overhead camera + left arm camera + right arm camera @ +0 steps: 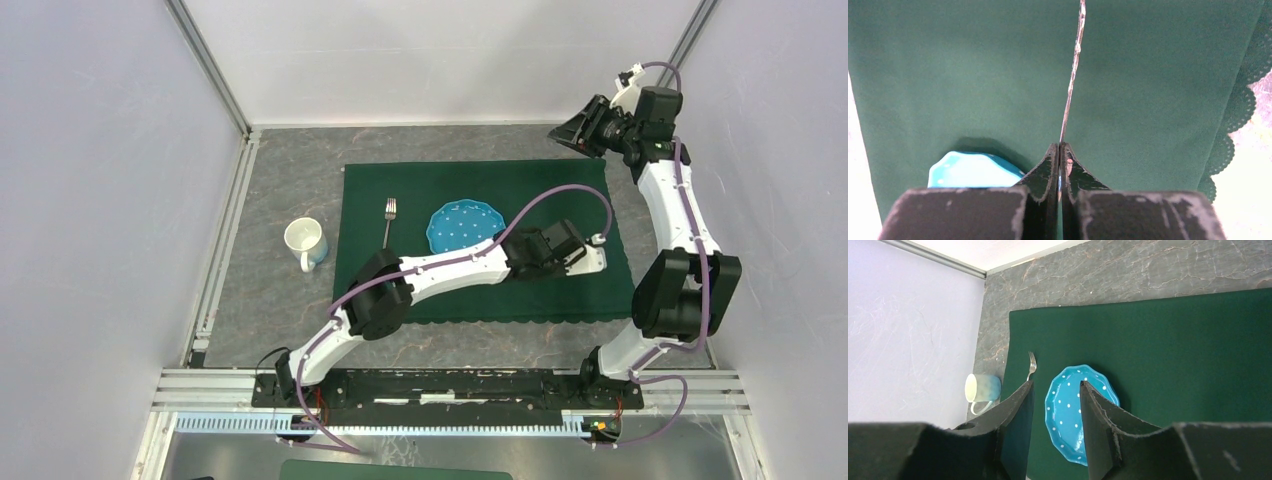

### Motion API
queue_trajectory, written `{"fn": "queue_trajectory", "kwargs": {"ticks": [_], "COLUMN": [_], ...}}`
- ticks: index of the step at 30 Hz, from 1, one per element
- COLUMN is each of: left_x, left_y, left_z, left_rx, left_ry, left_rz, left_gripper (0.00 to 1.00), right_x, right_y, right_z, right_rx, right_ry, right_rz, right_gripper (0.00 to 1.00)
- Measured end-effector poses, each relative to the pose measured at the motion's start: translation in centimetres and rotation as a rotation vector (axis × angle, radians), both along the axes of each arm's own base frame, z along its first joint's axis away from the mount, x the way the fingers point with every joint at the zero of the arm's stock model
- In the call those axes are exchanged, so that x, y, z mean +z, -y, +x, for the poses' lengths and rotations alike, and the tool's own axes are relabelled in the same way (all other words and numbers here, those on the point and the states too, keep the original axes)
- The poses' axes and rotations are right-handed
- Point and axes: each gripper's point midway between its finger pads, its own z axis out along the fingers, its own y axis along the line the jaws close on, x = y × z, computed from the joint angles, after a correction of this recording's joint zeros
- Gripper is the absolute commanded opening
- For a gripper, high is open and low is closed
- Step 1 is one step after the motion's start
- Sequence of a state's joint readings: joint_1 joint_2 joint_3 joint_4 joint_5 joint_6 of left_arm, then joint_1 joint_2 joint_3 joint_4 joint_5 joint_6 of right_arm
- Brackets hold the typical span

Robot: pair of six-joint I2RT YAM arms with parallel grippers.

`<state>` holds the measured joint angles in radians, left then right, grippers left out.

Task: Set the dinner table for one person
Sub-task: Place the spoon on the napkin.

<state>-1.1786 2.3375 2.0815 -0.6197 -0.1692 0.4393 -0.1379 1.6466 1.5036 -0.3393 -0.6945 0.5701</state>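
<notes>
plate [463, 226], fork [389, 222] and mug [306, 243] laid; thin utensil [1073, 75] not yet released, pinched in left gripper [1060, 147] right of plate; right gripper [1055, 385] jaws apart, empty.

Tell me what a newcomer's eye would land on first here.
The bright blue dotted plate near the middle of the dark green cloth stands out first, with a fork to its left and a mug off the cloth on the grey table. Next, the left arm's fingers are shut on a thin metal utensil over the cloth, right of the plate.
</notes>
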Motion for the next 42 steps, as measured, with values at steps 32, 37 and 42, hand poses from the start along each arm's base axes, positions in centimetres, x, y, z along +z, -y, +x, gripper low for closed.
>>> {"fn": "queue_trajectory", "kwargs": {"ticks": [32,37,42], "left_x": [-3.2,0.7,7.7], "left_y": [-2.9,-11.9,-18.3], "left_z": [3.6,11.5,16.7], "left_rx": [0.166,0.468,0.684], "left_ry": [-0.042,-0.083,-0.065], "left_rz": [-0.048,-0.146,-0.330], "left_gripper": [1.00,1.00,1.00], "right_x": [-1.9,-4.9,-8.6], "right_y": [0.1,0.1,-2.0], "right_z": [-1.3,-3.7,-7.2], "right_rx": [0.006,0.051,0.136], "right_ry": [-0.050,-0.159,-0.297], "right_rz": [-0.030,-0.135,-0.296], "right_gripper": [0.48,0.51,0.59]}}
